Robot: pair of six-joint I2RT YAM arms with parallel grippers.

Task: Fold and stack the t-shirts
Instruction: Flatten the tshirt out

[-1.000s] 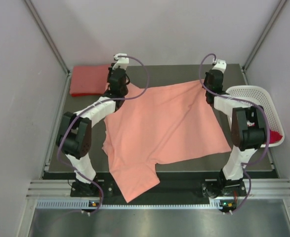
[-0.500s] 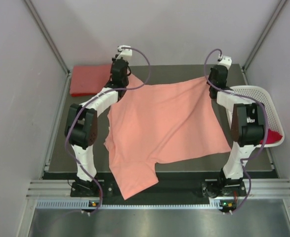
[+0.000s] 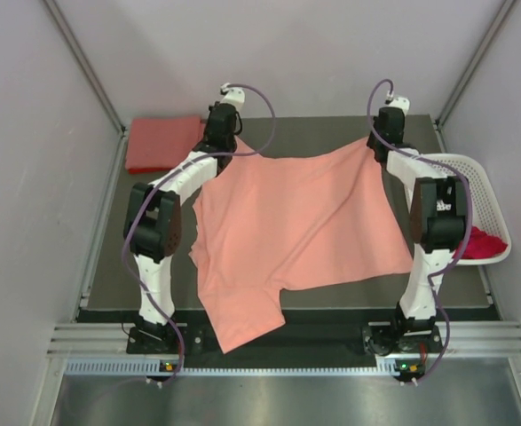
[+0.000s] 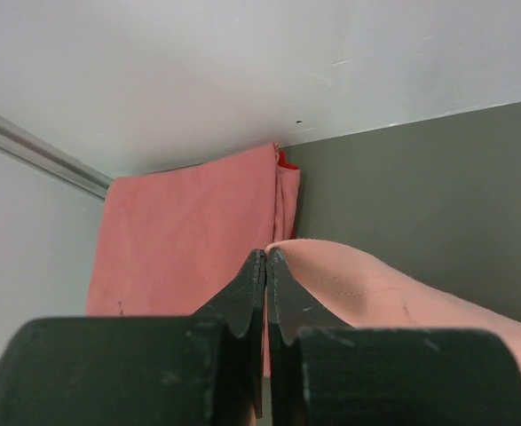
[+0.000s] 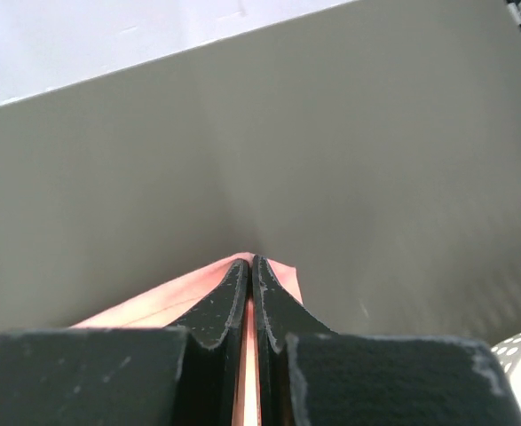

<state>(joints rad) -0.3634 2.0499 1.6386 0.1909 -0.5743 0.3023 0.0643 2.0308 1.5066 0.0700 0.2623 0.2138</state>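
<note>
A light salmon-pink t-shirt (image 3: 291,226) lies spread over the dark table, one sleeve hanging over the near edge. My left gripper (image 3: 222,142) is shut on its far left corner (image 4: 331,275). My right gripper (image 3: 386,140) is shut on its far right corner (image 5: 273,271). Both hold the far edge stretched between them near the back of the table. A folded coral-red t-shirt (image 3: 161,142) lies at the far left corner and also shows in the left wrist view (image 4: 189,240). A deep magenta-red t-shirt (image 3: 484,241) sits in the basket.
A white perforated basket (image 3: 455,169) stands at the table's right edge, close to my right arm. Grey walls enclose the table on three sides. The metal frame rail runs along the near edge (image 3: 287,342).
Both grippers have moved a little, the left one mostly toward the middle, pulling the salmon-pink shirt's far edge with them. The arms have extended further.
</note>
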